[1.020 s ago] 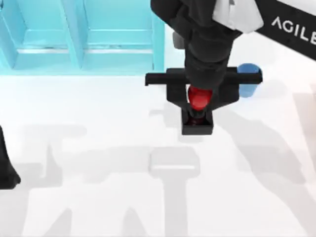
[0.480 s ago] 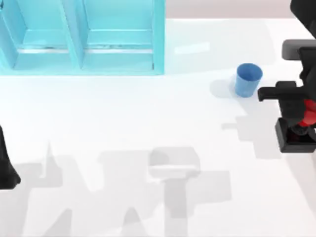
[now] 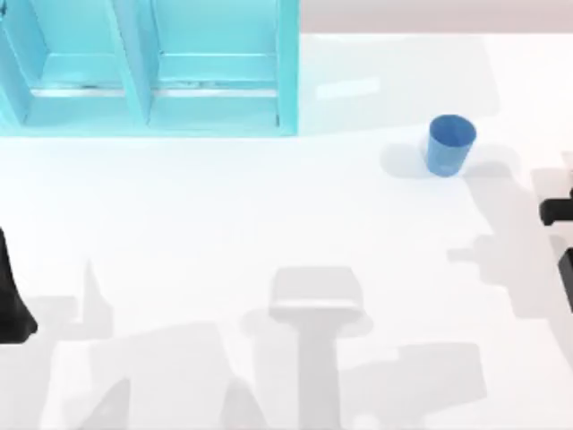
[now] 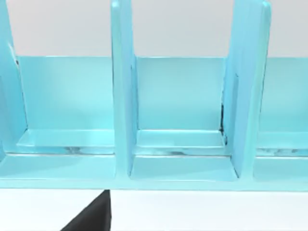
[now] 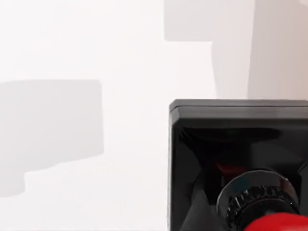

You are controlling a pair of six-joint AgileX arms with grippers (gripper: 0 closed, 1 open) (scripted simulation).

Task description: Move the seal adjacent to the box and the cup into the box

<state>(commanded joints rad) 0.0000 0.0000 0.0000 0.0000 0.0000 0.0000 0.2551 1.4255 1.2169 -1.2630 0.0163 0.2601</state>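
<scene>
Neither job looks finished to me. The blue cup stands upright on the white table, out in the open to the right of the box and well apart from it, so it is not inside yet. The seal is carried off near the table's right edge, far from the box it should sit beside.

My right gripper shows as a sliver of black at the right edge of the top view. My right wrist view looks straight down on the seal, close up under the wrist, so I judge I am holding it, though I cannot see my fingers around it. My left arm is parked at the table's left edge.

The box is a smooth, pale turquoise tray with thin upright dividers forming square compartments. The cup is plain, tapered and handleless. The seal has a glossy black square base, a ridged collar and a shiny red knob.
</scene>
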